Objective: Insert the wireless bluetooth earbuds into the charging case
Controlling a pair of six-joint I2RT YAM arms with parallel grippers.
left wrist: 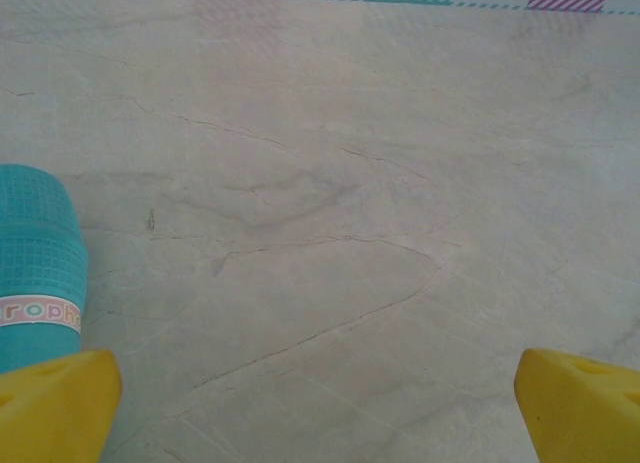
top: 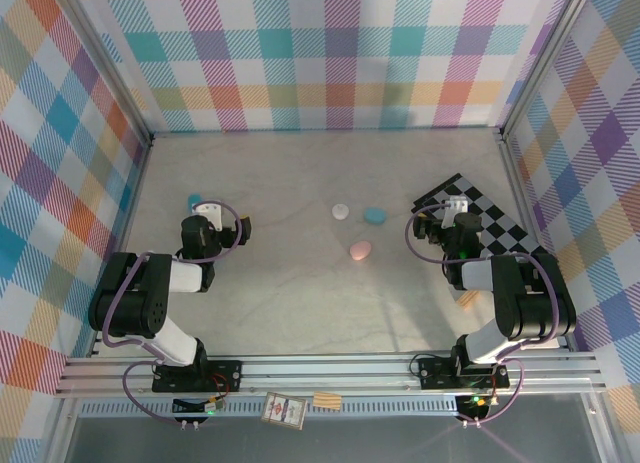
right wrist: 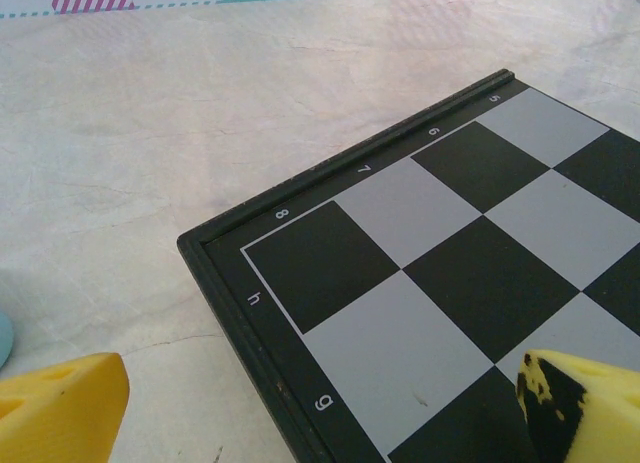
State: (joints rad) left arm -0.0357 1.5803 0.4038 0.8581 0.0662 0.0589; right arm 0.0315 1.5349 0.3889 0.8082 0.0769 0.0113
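Note:
Three pebble-like oval charging cases lie mid-table: a white one [top: 341,211], a teal one [top: 374,215] and a pink one [top: 361,250]. All look closed, and the earbuds are hidden. My left gripper [top: 206,213] [left wrist: 320,411] hovers at the left, open, with bare table between its yellow fingertips [left wrist: 60,403]. My right gripper [top: 452,213] [right wrist: 320,411] is open over the near corner of a chessboard, to the right of the cases. A sliver of the teal case [right wrist: 3,338] peeks in at the left edge of the right wrist view.
A long teal-blue cylinder [top: 193,199] [left wrist: 35,273] lies just left of my left gripper. The black and grey chessboard [top: 485,228] [right wrist: 420,283] covers the right side. A small tan object [top: 468,299] sits near the right arm. Plaid walls enclose the table.

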